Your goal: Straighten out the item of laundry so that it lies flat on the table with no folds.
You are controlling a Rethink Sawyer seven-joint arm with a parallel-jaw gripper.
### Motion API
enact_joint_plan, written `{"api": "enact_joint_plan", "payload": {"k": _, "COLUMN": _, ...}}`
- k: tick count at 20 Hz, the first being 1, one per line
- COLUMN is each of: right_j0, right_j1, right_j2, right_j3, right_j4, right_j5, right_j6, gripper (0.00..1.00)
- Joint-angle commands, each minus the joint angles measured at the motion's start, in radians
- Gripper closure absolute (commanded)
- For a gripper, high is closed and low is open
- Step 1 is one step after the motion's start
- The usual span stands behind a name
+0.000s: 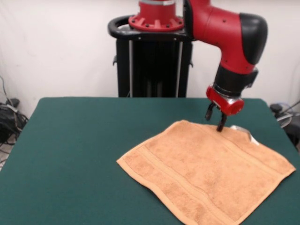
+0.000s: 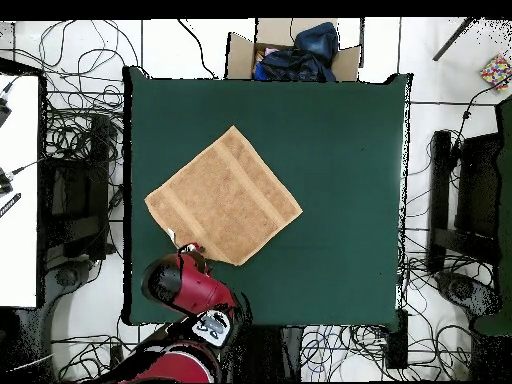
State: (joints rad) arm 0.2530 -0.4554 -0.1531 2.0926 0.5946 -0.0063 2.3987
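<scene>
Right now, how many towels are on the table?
1: the towel lies spread on the green table, turned diamond-wise, its far edge under the gripper. Nothing suggests another beneath.

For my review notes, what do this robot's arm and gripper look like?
The arm is glossy red with rounded casings and a black cap at the elbow joint. Its wrist narrows to a black collar, then a red ring with a silver band. The gripper below is small, with two thin dark jaws. No loose cables or markings show on it.

A robotics lab: behind the black two-fingered gripper stands a bare white wall, while tangled black cables cover the pale floor round the dark green felt-topped table.
</scene>
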Motion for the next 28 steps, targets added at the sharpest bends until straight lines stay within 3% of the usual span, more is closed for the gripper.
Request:
{"api": "enact_joint_plan", "payload": {"k": 1, "right_j0": -0.009, "right_j1": 0.046, "right_j2": 0.082, "right_j3": -0.011, "right_j4": 0.030, "right_j5": 0.008, "right_j6": 0.196, "gripper": 0.00}}
{"api": "enact_joint_plan", "payload": {"k": 6, "right_j0": -0.042, "right_j1": 0.106, "right_j2": 0.112, "right_j3": -0.040, "right_j4": 0.003, "right_j5": -0.090, "right_j6": 0.200, "gripper": 0.00}}
{"api": "enact_joint_plan", "payload": {"k": 13, "right_j0": -0.005, "right_j1": 0.133, "right_j2": 0.066, "right_j3": -0.068, "right_j4": 0.009, "right_j5": -0.077, "right_j6": 0.157, "gripper": 0.00}}
{"api": "enact_joint_plan", "payload": {"k": 21, "right_j0": -0.040, "right_j1": 0.136, "right_j2": 0.101, "right_j3": -0.069, "right_j4": -0.017, "right_j5": -0.070, "right_j6": 0.146, "gripper": 0.00}}
{"api": "enact_joint_plan", "payload": {"k": 25, "right_j0": -0.002, "right_j1": 0.137, "right_j2": 0.043, "right_j3": -0.109, "right_j4": -0.053, "right_j5": -0.043, "right_j6": 0.068, "gripper": 0.00}}
{"api": "enact_joint_plan", "payload": {"k": 26, "right_j0": -0.002, "right_j1": 0.134, "right_j2": 0.041, "right_j3": -0.114, "right_j4": -0.062, "right_j5": -0.042, "right_j6": 0.058, "gripper": 1.00}}
{"api": "enact_joint_plan", "payload": {"k": 28, "right_j0": -0.010, "right_j1": 0.118, "right_j2": 0.046, "right_j3": -0.111, "right_j4": -0.071, "right_j5": -0.038, "right_j6": 0.062, "gripper": 1.00}}
